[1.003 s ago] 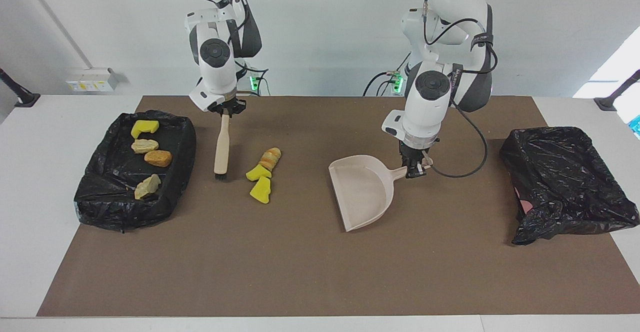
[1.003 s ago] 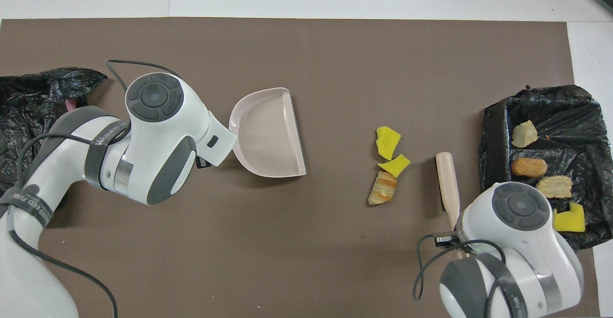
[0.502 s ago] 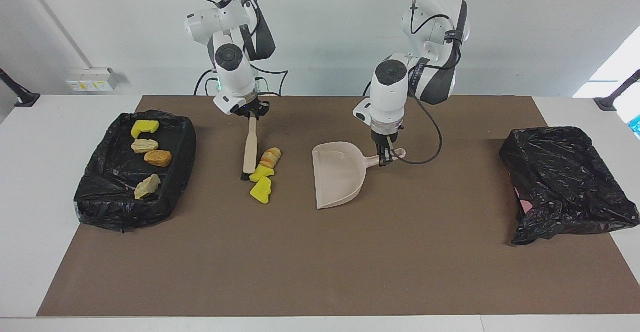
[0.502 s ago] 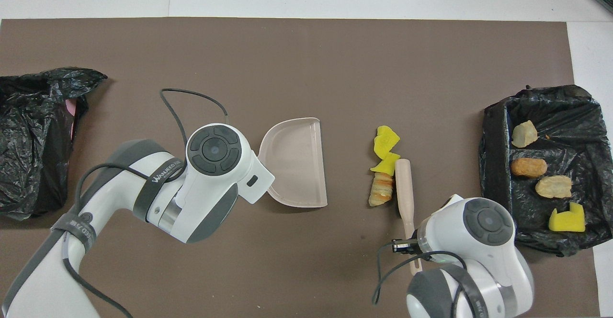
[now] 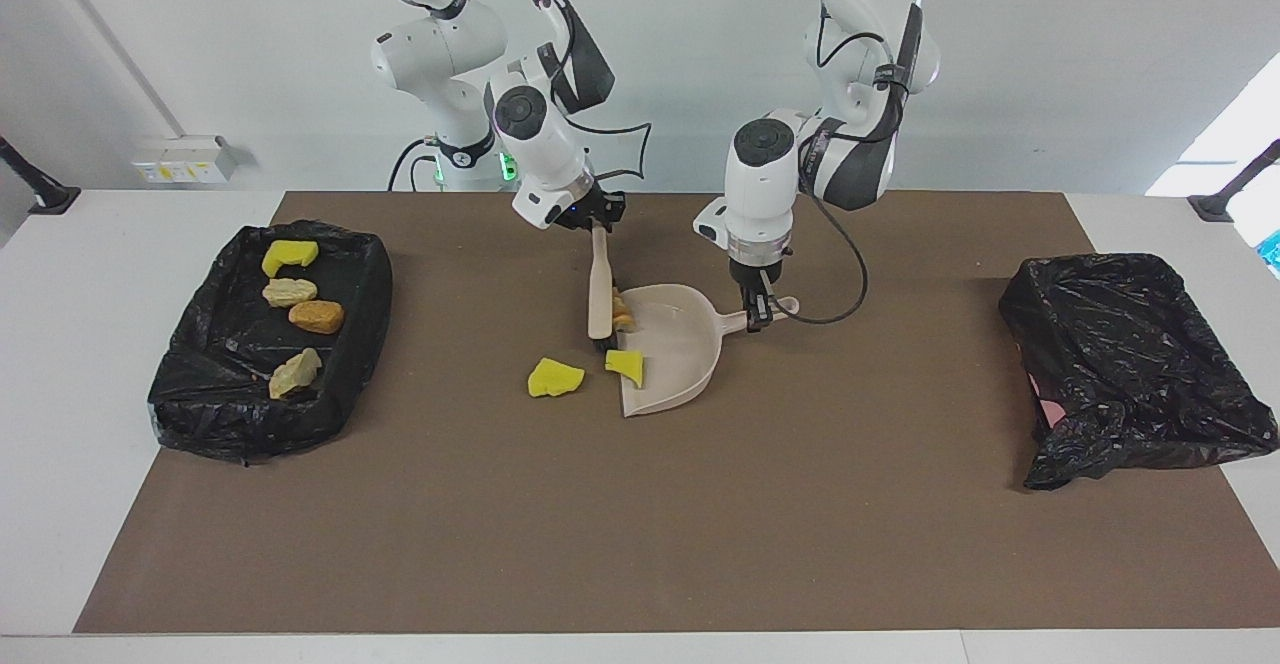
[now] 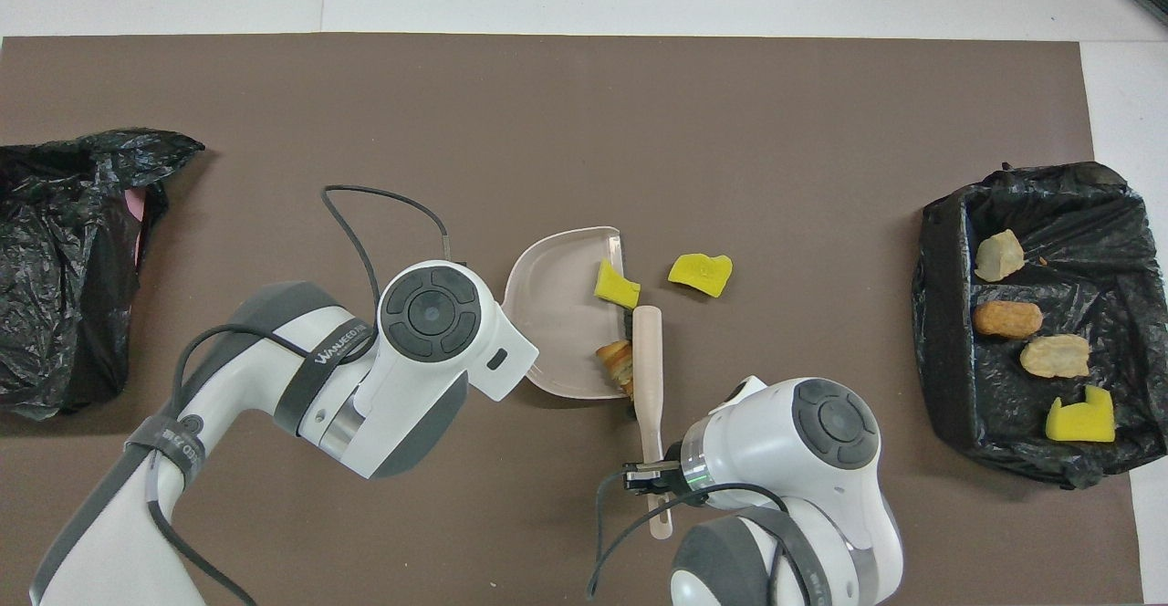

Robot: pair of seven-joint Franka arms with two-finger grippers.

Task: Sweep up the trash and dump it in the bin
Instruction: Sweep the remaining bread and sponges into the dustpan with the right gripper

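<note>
While my right gripper [image 5: 598, 226] clamps the brush [image 5: 600, 294] at the dustpan [image 5: 680, 359] mouth, my left gripper [image 5: 757, 316] grips the dustpan's handle; a bread lump [image 5: 621, 311] and yellow wedge [image 5: 627, 365] sit at its lip, another wedge [image 5: 555, 378] just beside it.

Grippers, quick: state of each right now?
Left gripper: shut on the dustpan handle.
Right gripper: shut on the brush handle.
</note>
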